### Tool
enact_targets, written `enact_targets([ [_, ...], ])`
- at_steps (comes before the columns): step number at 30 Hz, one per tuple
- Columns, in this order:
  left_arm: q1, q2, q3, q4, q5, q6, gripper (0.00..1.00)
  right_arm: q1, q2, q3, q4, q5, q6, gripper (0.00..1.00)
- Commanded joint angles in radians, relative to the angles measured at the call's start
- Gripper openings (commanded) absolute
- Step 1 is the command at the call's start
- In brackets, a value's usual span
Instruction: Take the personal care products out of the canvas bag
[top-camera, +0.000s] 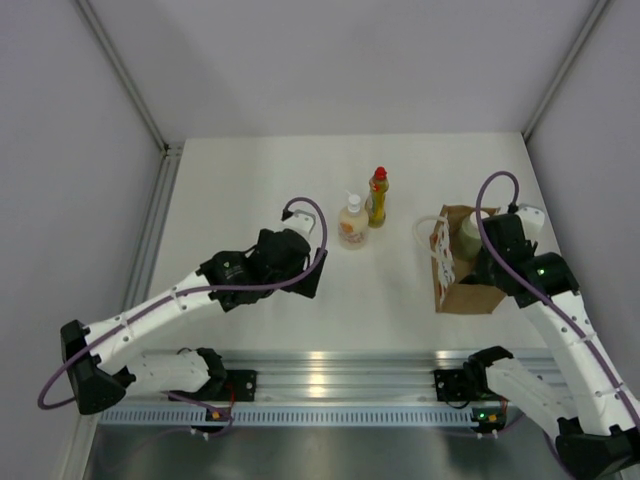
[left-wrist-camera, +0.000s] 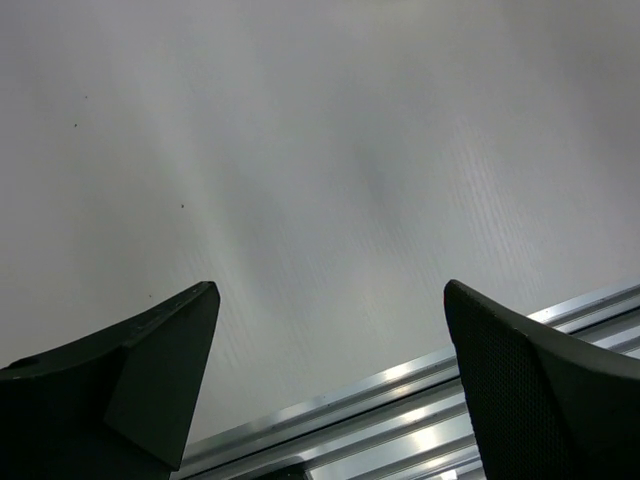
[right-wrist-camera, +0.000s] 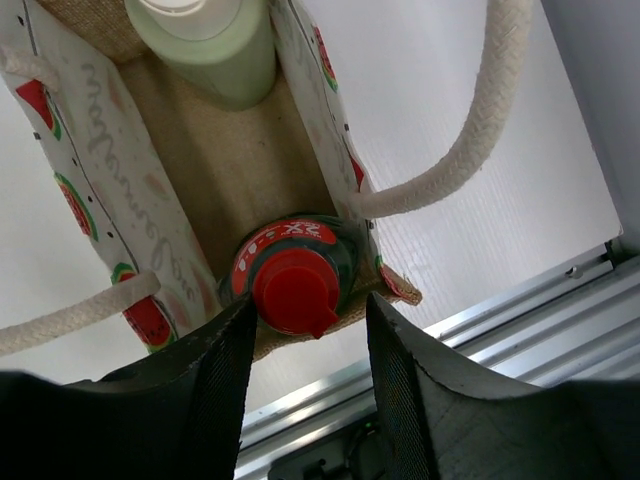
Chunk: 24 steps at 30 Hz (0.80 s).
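Note:
The canvas bag stands upright at the right of the table, its white loop handles spread open. Inside it, in the right wrist view, are a dark green red-capped bottle and a plain pale green white-capped bottle. My right gripper is open above the bag's mouth, its fingers on either side of the red cap, not closed on it. The cream pump bottle and the slim yellow red-capped bottle stand on the table at centre. My left gripper is open and empty over bare table, in front of the two bottles.
The white table is bounded by grey walls at the back and sides. A metal rail runs along the near edge, also seen under the left gripper and below the bag.

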Motion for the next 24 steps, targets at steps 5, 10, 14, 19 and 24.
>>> enact_targets([
  [5, -0.003, 0.023, -0.042, -0.014, -0.046, 0.004, 0.98, -0.061, -0.008, -0.022, 0.108, -0.043, -0.049, 0.42],
  [10, -0.003, 0.018, -0.044, -0.011, -0.046, 0.002, 0.98, -0.093, -0.006, -0.037, 0.143, -0.06, -0.058, 0.38],
  [14, -0.003, 0.023, -0.047, -0.011, -0.04, 0.001, 0.98, -0.104, 0.006, -0.043, 0.157, -0.082, -0.07, 0.37],
  [19, -0.002, 0.026, -0.045, -0.012, -0.037, -0.001, 0.98, -0.115, 0.018, -0.047, 0.167, -0.088, -0.076, 0.37],
  [24, -0.003, 0.028, -0.045, -0.009, -0.035, 0.001, 0.98, -0.119, 0.026, -0.047, 0.174, -0.099, -0.085, 0.29],
])
